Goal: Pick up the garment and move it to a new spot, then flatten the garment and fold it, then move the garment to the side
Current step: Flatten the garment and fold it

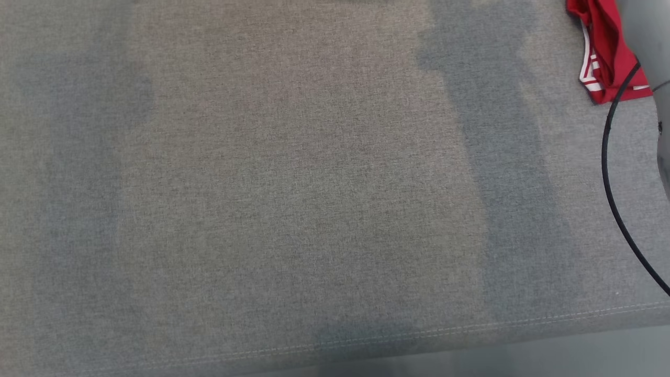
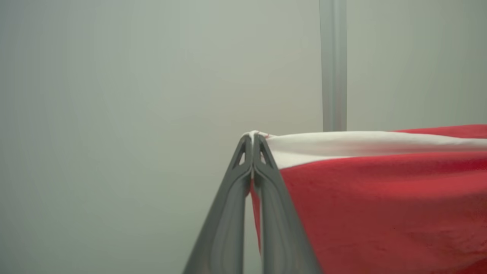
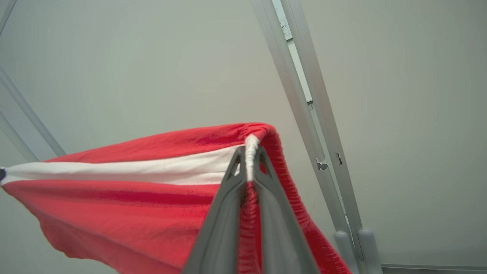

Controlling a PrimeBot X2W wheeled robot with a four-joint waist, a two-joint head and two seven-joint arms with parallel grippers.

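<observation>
The garment (image 2: 380,182) is red cloth with a white band. In the left wrist view my left gripper (image 2: 252,142) is shut on one end of its white edge, and the cloth stretches away to the right. My right gripper (image 3: 249,158) is shut on the other bunched end of the garment (image 3: 133,198), which spreads taut to the left of that view. In the head view another red and white cloth lies at the top right, on the grey cloth-covered table (image 1: 293,199).
A black cable (image 1: 607,173) curves down the right side of the head view beside a pale arm part (image 1: 663,152). The table's stitched front edge (image 1: 471,327) runs along the bottom. Pale wall and metal frame posts (image 3: 304,95) stand behind the grippers.
</observation>
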